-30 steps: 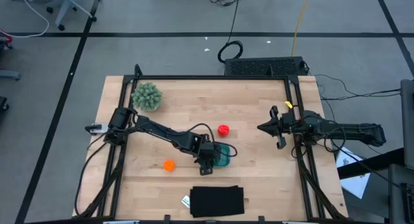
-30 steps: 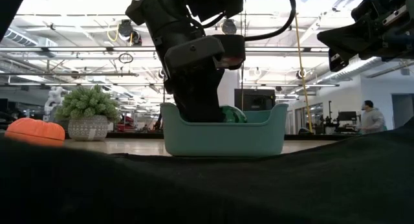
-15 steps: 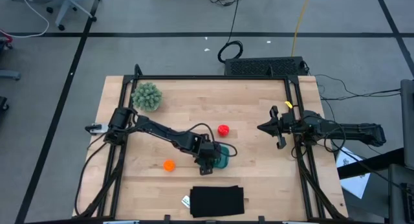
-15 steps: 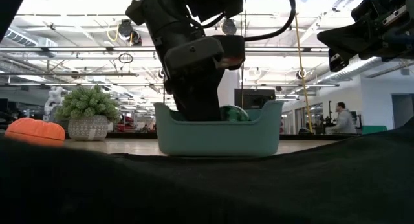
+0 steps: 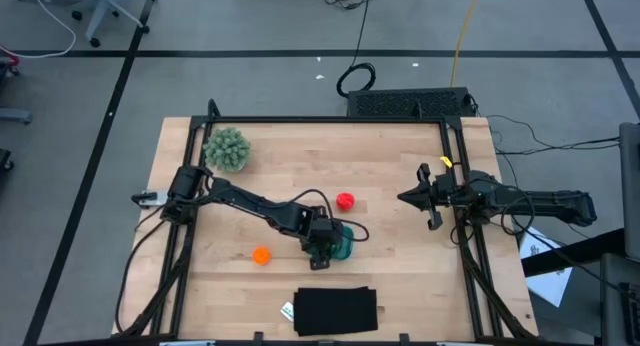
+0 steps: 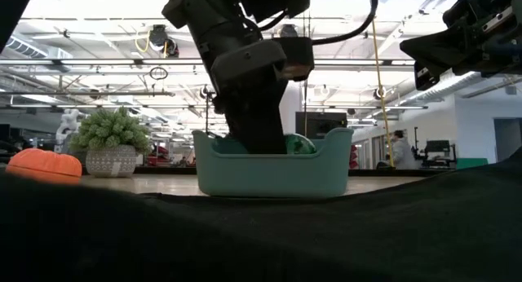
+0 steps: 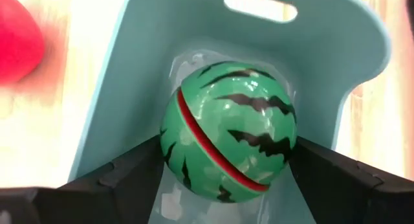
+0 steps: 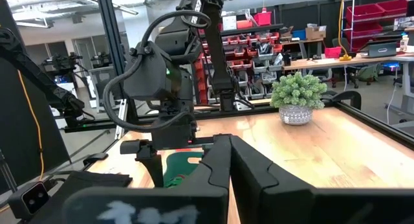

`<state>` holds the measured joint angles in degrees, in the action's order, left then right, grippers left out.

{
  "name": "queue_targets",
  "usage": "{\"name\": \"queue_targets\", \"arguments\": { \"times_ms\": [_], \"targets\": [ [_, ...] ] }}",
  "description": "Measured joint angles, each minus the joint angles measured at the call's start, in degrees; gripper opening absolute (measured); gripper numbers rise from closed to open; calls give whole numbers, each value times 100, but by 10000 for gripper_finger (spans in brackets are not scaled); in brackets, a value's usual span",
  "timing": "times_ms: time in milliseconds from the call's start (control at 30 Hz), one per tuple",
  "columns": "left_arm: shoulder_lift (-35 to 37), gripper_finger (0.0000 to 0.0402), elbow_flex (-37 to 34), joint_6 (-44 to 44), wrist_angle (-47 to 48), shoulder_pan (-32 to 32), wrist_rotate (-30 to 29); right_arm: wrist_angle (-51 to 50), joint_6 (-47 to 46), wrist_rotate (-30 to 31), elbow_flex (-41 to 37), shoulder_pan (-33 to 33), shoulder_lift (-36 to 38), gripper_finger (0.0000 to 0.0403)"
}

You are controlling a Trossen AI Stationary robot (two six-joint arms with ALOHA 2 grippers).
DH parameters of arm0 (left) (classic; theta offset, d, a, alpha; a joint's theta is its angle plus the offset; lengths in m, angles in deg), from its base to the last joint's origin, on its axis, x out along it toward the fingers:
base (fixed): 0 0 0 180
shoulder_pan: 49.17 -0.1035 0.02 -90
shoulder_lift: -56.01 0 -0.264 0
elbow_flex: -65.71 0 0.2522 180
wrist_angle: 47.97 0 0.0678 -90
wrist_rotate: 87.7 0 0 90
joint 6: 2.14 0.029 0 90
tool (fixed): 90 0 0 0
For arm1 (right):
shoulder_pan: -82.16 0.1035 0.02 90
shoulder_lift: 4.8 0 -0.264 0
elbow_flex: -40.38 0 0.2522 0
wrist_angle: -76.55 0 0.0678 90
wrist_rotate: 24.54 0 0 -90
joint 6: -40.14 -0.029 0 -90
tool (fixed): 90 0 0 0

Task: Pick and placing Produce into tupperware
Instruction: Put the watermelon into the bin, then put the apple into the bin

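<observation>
Sitting inside the teal tub (image 7: 213,49), the watermelon ball (image 7: 228,131) shows glossy green skin with dark jagged stripes and a thin red seam running slantwise around it. The left tool (image 7: 226,169) reaches down into the tub with its two dark fingers (image 7: 123,175) spread on either side of the ball; whether they press on it or only flank it cannot be told.

From above, the tub (image 5: 343,245) lies near the middle of the tabletop (image 5: 400,276), mostly covered by the left tool (image 5: 322,246), so the ball inside barely shows. That view alone gives the layout: the red ball (image 5: 345,200) lies on the wood just beyond the tub, the orange ball (image 5: 261,255) well apart on the left arm's side, a black mat (image 5: 336,310) at the near edge, and a fuzzy green plant (image 5: 227,148) at the far left corner.

At tabletop height, the tub (image 6: 273,164) stands upright with a curved rim, a green sliver of the ball (image 6: 298,143) peeking over it beside the left tool (image 6: 253,131).

The right tool (image 5: 408,197), fingers closed and empty, hangs over the right side of the tabletop; its own camera sees the left arm (image 8: 162,75) over the tub (image 8: 184,167).
</observation>
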<state>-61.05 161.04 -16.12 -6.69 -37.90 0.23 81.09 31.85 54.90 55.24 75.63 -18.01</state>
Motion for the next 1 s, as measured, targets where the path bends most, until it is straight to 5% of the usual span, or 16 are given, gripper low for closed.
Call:
{"name": "queue_targets", "arguments": {
  "times_ms": [667,1000],
  "targets": [
    [0,329,1126,288,1330,105,22,-20,0,1,0,-2,-17,0],
    [2,257,1824,893,1677,162,-47,-18,0,-1,0,-2,-33,0]
  ]
}}
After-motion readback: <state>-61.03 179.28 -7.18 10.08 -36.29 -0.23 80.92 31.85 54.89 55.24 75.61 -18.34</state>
